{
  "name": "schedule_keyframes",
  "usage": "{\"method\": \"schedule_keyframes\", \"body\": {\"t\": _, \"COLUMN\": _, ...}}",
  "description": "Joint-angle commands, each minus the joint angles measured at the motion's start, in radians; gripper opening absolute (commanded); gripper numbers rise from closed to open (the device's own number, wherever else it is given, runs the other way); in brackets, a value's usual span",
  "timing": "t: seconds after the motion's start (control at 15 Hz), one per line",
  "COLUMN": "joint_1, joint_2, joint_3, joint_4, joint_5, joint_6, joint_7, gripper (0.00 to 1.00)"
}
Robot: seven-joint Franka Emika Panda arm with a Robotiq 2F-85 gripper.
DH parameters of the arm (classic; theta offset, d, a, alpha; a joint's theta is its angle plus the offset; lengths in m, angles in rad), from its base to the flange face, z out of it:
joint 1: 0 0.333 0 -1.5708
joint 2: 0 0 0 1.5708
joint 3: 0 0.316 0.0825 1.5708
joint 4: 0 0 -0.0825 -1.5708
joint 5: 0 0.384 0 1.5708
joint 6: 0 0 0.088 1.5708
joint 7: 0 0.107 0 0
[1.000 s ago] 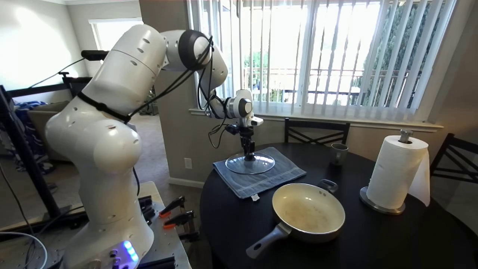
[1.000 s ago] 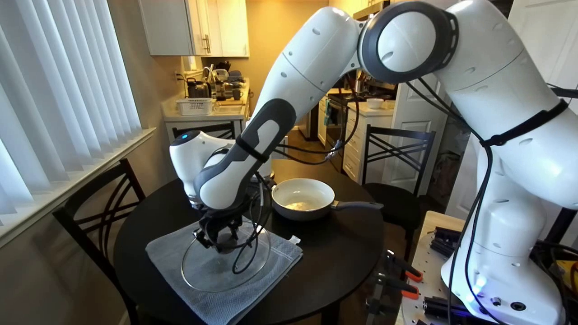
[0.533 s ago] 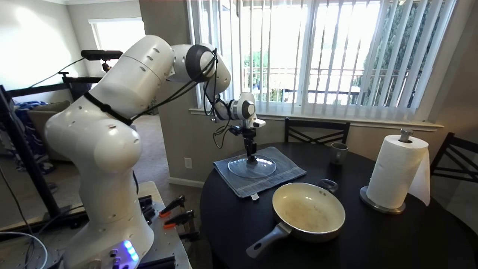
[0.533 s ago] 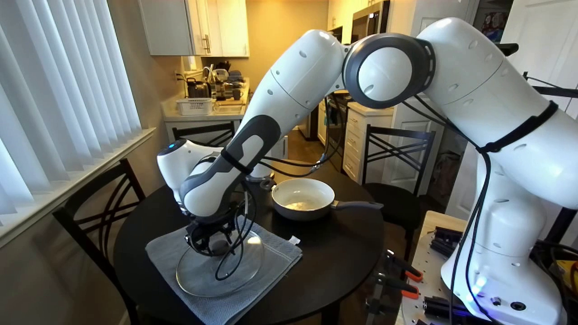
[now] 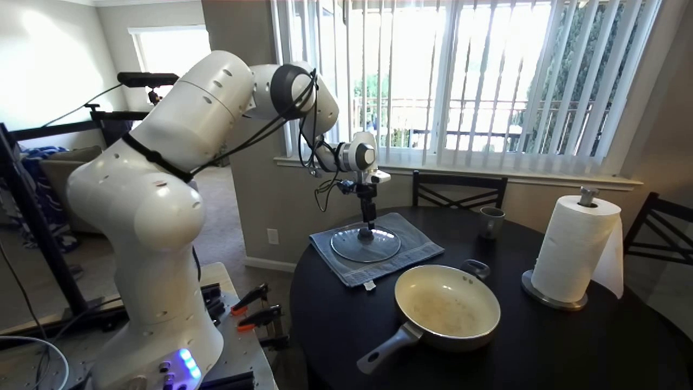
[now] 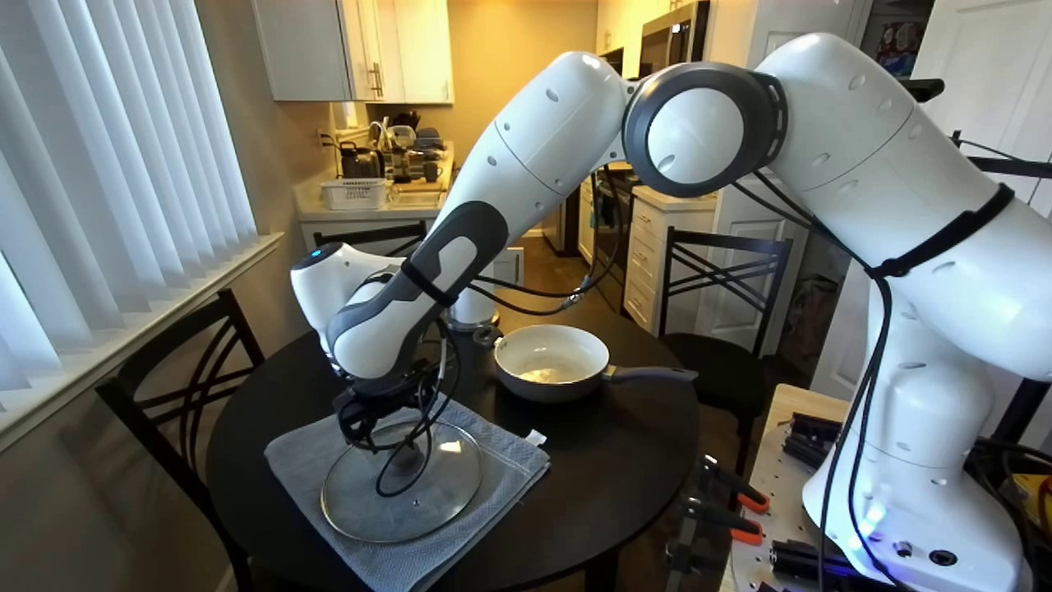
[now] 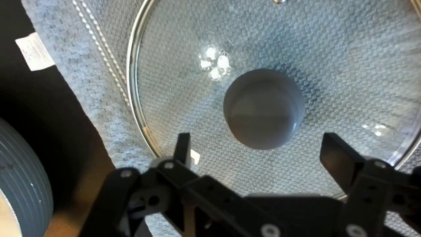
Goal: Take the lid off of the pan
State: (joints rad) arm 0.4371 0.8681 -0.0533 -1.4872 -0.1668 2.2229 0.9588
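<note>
The lid [image 5: 352, 250], a clear glass disc with a metal rim, lies flat on a folded grey-blue cloth [image 5: 417, 250]. Its dark round knob [image 7: 264, 108] faces up. Just above it is my gripper [image 7: 257, 140], open, with its fingers [image 7: 338, 154] wide apart and apart from the knob. In the wrist view the knob appears ahead of the gap, with nothing held. Uncovered, the pan [image 5: 444, 303] rests on the table beside the cloth, its pale inside showing and its long handle [image 5: 390, 346] pointing toward the robot's side. In both exterior views the fingertips are small and dark.
On the dark round table [image 5: 541, 357] stand a white paper-towel roll [image 5: 576, 249] and a grey mug [image 5: 491, 223]. Chairs [image 6: 723, 279] surround the table. Orange-tipped clamps [image 5: 260, 317] sit by the robot's base. A windowsill [image 5: 487, 173] runs behind.
A second ago my gripper held the lid by its knob over the cloth. The lid came down onto the cloth, then the fingers let go of the knob and the gripper rose slightly.
</note>
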Motion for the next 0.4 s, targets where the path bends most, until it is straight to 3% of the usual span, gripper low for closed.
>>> {"method": "schedule_keyframes", "body": {"t": 0.0, "joint_1": -0.007, "joint_2": 0.002, "joint_3": 0.005, "joint_4": 0.002, "joint_5": -0.004, "joint_6": -0.004, "joint_7": 0.004, "gripper": 1.0}}
{"method": "schedule_keyframes", "body": {"t": 0.33, "joint_1": -0.009, "joint_2": -0.001, "joint_3": 0.005, "joint_4": -0.002, "joint_5": -0.003, "joint_6": -0.004, "joint_7": 0.005, "gripper": 1.0}}
